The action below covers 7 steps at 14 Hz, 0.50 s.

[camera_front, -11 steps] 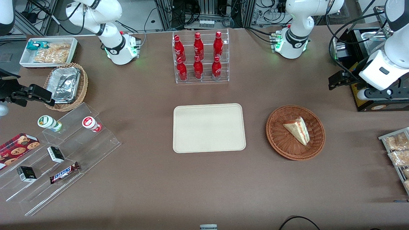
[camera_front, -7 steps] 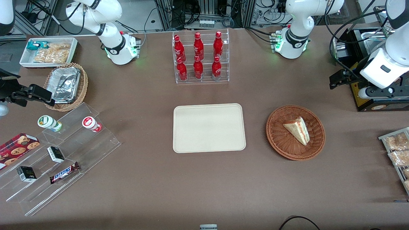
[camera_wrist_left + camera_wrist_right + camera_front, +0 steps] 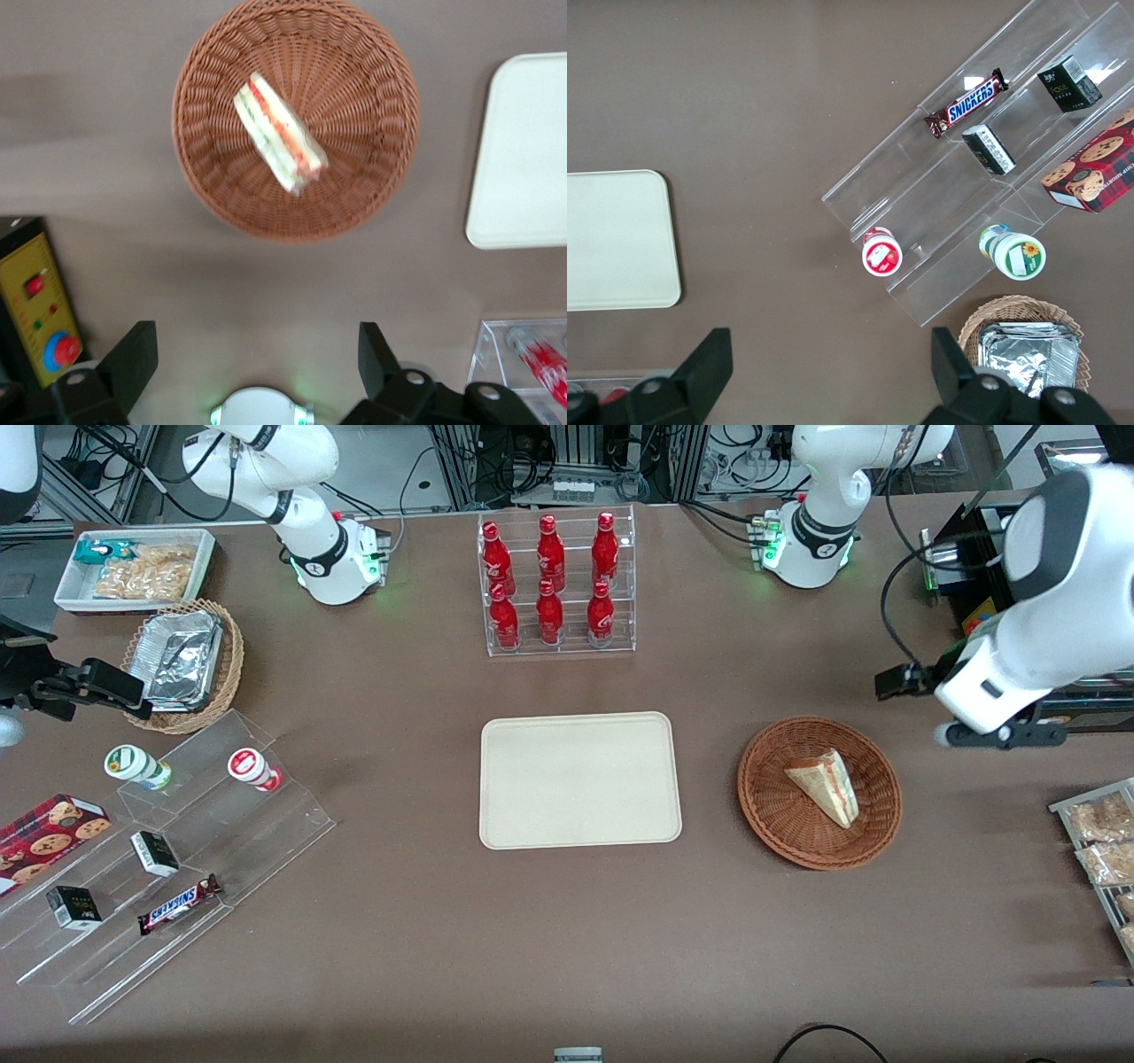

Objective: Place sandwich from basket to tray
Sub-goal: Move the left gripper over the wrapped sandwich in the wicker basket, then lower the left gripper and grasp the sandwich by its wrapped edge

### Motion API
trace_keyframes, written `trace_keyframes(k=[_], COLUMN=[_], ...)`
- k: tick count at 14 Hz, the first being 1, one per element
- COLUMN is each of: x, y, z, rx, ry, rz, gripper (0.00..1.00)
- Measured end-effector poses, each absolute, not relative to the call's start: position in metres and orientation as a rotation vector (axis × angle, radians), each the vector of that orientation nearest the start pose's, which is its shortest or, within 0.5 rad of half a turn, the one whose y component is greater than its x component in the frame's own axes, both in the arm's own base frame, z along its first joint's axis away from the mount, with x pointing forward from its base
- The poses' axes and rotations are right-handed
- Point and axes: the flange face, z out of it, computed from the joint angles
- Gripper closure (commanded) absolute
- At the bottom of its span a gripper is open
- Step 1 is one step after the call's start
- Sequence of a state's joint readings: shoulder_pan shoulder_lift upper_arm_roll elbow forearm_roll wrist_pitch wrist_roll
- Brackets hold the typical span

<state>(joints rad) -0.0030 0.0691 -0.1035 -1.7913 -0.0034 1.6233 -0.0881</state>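
Observation:
The sandwich (image 3: 827,785), a pale wedge with red and green filling, lies in the round reddish-brown basket (image 3: 771,815). The cream tray (image 3: 580,779) lies bare beside the basket, toward the parked arm's end. My left gripper (image 3: 992,735) hangs above the table beside the basket, toward the working arm's end and slightly farther from the front camera. In the left wrist view the gripper (image 3: 255,354) is open and empty, its fingers (image 3: 133,354) wide apart. That view also shows the sandwich (image 3: 279,133), the basket (image 3: 213,186) and a corner of the tray (image 3: 523,150).
A clear rack of red bottles (image 3: 556,584) stands farther from the front camera than the tray. A black box with a yellow button panel (image 3: 35,310) and the arm base (image 3: 811,540) are near the gripper. Snack packets (image 3: 1103,841) lie at the working arm's end.
The left arm has come down, bringing the gripper closer to the table. The sandwich, basket and tray have not moved.

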Motion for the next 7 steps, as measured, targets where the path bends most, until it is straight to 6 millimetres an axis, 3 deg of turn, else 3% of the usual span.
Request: trace_keyframes(k=[5,7], x=[0.541,0.531], y=[-0.057,-0.057], z=[0.385,0.351], rx=[-3.13,-3.136], ry=[0.006,-0.136], rz=[0.211,0.105], gripper=[0.0,0.0])
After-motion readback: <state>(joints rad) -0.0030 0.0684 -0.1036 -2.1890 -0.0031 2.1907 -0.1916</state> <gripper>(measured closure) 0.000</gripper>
